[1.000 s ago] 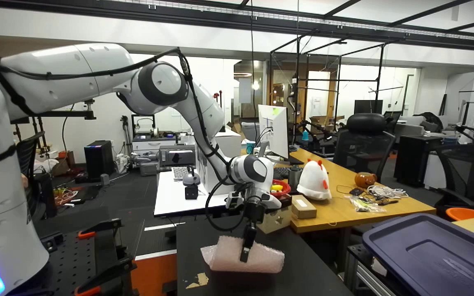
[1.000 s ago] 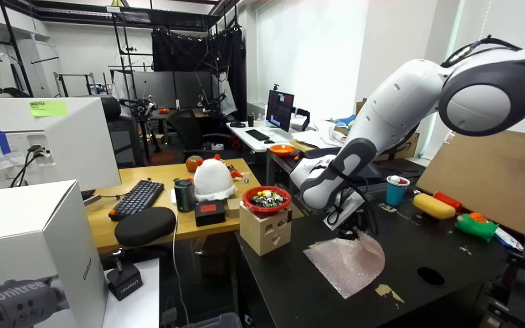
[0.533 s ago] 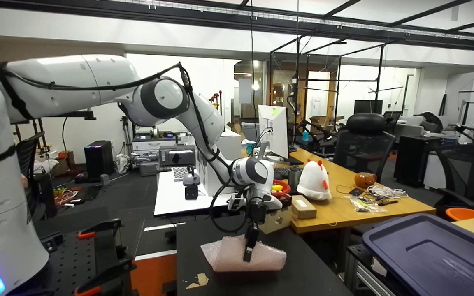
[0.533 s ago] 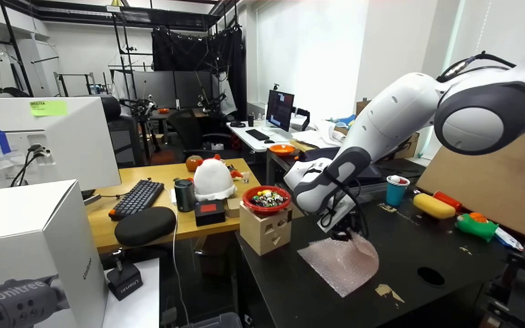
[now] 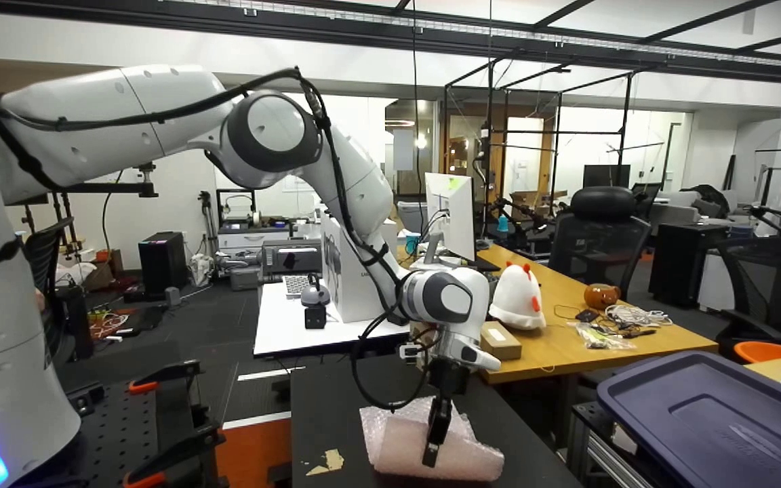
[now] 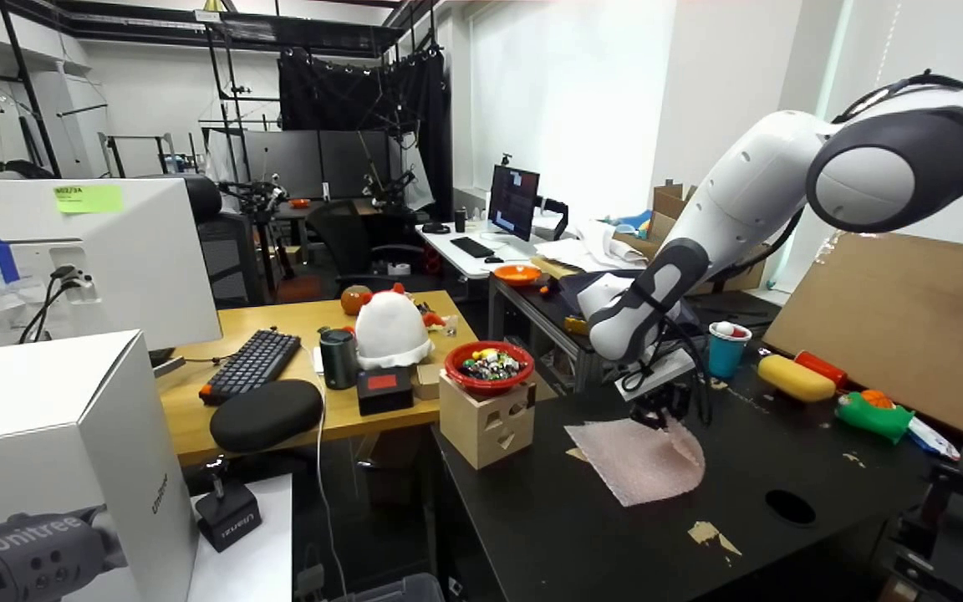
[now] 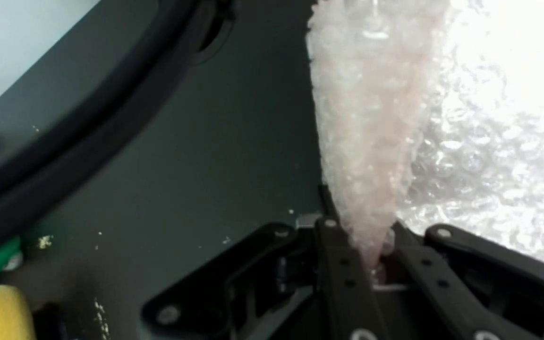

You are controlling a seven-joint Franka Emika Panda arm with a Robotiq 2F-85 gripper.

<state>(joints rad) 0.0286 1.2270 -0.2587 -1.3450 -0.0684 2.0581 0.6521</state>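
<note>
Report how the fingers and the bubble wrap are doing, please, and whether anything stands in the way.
Fingers shut on bubble wrap. Wrap bunched into a fold at the pinch. Wooden box, red bowl on top, nearby, apart from the wrap.

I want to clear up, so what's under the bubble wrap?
Black tabletop shows around the bubble wrap, with a tan patch peeking out at one edge. What lies directly beneath is covered; I cannot tell.

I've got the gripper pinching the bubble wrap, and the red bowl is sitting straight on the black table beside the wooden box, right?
Not quite: in an exterior view the red bowl sits on top of the wooden box, not on the black table. The gripper is indeed pinching the bubble wrap.
</note>
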